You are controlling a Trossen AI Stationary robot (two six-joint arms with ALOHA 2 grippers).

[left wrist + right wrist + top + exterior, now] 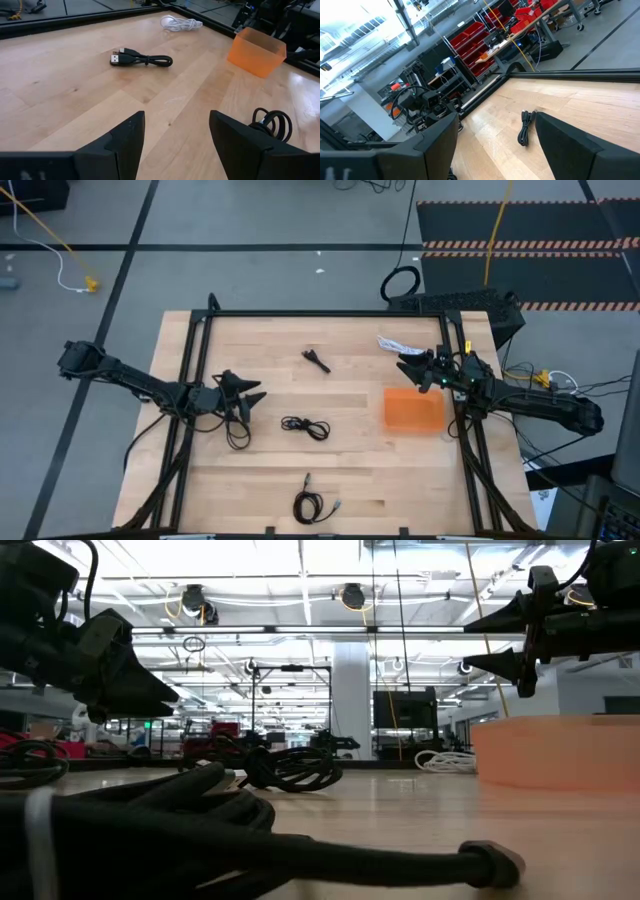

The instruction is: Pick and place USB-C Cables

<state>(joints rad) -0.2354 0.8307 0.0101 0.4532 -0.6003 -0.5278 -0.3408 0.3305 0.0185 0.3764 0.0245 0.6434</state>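
Several small cable bundles lie flat on the wooden table. A black bundle (316, 360) is toward the far side, a black coil (305, 427) sits mid-table, another black coil (312, 505) is near the near edge, and a black loop (238, 437) lies below the left arm. The white cable (392, 343) lies far right, just beyond the orange tray (414, 410). My left gripper (255, 392) hovers open, left of the middle coil (272, 122). My right gripper (403, 366) hovers open above the table, between the white cable and the tray, touching nothing.
A black metal frame (330, 313) runs round the tabletop. A large black ring loop (400, 283) lies on the floor and a yellow cord (497, 230) hangs down beyond the far edge. Bare wood shows between the bundles mid-table (350, 470).
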